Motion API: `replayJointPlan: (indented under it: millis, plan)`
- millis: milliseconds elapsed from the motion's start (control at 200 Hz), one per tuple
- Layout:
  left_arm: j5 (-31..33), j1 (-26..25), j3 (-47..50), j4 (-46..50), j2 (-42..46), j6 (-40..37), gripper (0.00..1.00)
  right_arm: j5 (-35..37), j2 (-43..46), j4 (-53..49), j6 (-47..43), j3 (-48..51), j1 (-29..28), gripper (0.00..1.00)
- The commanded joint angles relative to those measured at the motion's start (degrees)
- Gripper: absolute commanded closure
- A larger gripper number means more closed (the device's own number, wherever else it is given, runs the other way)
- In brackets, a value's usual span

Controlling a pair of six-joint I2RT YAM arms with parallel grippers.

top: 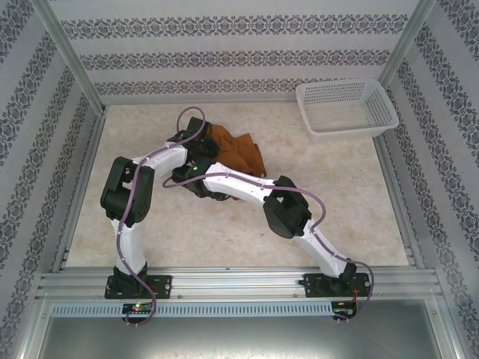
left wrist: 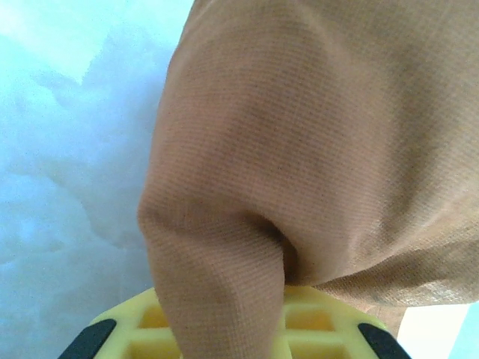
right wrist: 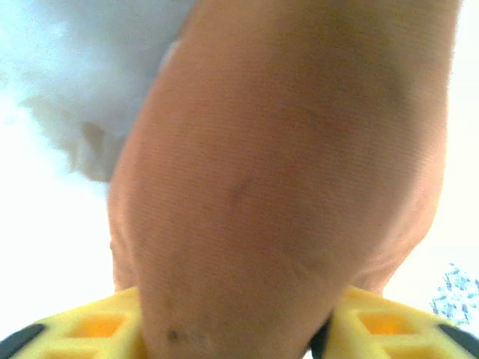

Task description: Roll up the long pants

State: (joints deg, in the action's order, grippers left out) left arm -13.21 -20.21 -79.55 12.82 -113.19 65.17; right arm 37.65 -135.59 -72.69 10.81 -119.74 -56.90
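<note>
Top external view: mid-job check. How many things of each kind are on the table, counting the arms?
long pants: 1
white basket: 1
robot arms: 2 (left arm, right arm)
Total: 4
</note>
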Motion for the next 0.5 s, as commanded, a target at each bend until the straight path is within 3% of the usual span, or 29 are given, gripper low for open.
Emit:
replayJointPlan:
  millis: [0, 145, 310, 360, 440, 460, 495]
  plan:
    - [-4.6, -3.2, 1.6, 5.9, 7.8, 2.3, 1.00, -8.6, -1.0, 10.5, -1.0, 4.9, 7.2, 0.66]
    - [-4.0, -2.7, 1.4, 5.5, 10.2, 3.1, 1.00, -12.1, 2.3, 12.9, -0.5, 10.4, 8.7, 1.00]
    - [-2.8, -1.2, -1.1, 5.8, 10.3, 4.5, 1.00, -15.3, 7.6, 16.1, 1.3, 17.2, 9.0, 1.00]
    - [-3.0, -0.2, -3.0, 6.0, 9.3, 4.7, 0.78, -16.3, 9.7, 17.3, 2.2, 19.7, 8.8, 1.00]
    - [-2.3, 1.3, -6.9, 7.5, 7.4, 4.7, 0.09, -17.5, 13.0, 18.9, 3.1, 23.0, 8.5, 1.00]
    - [-2.1, 1.8, -8.0, 7.9, 6.9, 4.6, 0.01, -17.9, 14.1, 19.3, 3.6, 23.8, 8.4, 1.00]
    - [-2.0, 2.5, -10.2, 8.5, 5.8, 4.3, 0.00, -18.9, 15.5, 19.7, 4.2, 25.0, 8.4, 1.00]
